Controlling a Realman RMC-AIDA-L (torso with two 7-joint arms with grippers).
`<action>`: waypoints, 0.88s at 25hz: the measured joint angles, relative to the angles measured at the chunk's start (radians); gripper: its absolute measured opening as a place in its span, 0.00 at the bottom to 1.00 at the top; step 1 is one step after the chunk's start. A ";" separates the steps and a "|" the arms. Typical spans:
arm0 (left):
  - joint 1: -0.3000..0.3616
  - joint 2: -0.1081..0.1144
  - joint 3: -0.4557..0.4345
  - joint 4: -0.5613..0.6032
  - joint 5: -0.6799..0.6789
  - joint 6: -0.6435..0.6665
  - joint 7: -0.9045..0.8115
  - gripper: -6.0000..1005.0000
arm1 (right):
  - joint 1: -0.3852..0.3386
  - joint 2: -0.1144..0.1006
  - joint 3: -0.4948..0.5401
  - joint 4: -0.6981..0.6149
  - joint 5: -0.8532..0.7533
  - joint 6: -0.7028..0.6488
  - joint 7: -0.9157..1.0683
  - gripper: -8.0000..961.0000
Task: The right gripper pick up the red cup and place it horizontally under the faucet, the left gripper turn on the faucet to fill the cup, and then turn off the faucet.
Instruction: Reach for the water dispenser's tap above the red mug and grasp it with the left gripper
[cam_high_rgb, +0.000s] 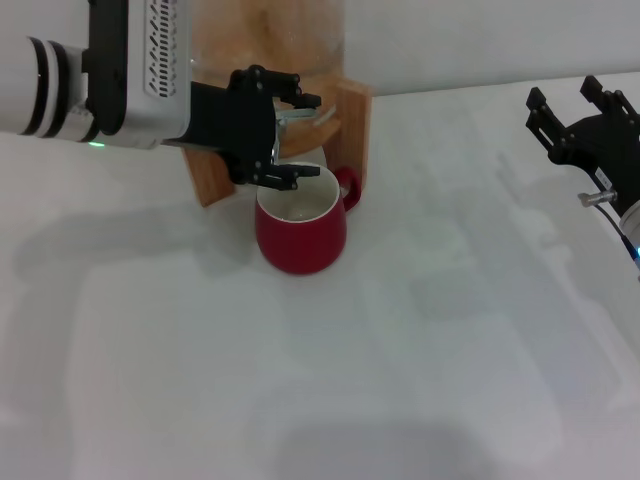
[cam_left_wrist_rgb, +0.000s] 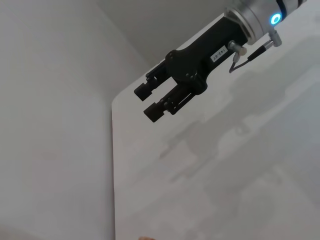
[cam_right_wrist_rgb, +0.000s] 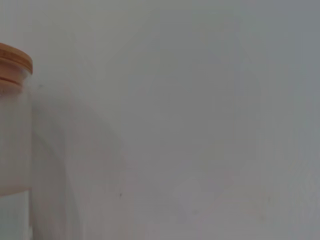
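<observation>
Cup (cam_high_rgb: 300, 235) is set upright beneath the faucet (cam_high_rgb: 292, 117). Left pincer (cam_high_rgb: 284, 128) is spread around the lever; turning is judged next. Right pincer (cam_high_rgb: 575, 120) is parked, spread wide.

Left gripper (cam_high_rgb: 285, 135) sits right over red cup (cam_high_rgb: 300, 232), blocking way in from above. Wooden stand (cam_high_rgb: 352, 125) walls off back of cup. Table (cam_high_rgb: 420, 380) in front of cup and beside it is open room.
</observation>
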 joint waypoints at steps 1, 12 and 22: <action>0.002 0.000 0.005 0.005 0.000 0.002 -0.001 0.74 | 0.001 0.000 0.000 0.001 0.001 0.000 0.000 0.74; 0.011 0.000 0.005 0.033 0.000 0.035 -0.010 0.74 | 0.002 0.000 0.004 0.002 0.003 0.000 0.000 0.74; 0.023 0.002 0.005 0.061 0.004 0.061 -0.032 0.74 | 0.003 0.000 0.008 -0.001 0.003 0.000 0.000 0.74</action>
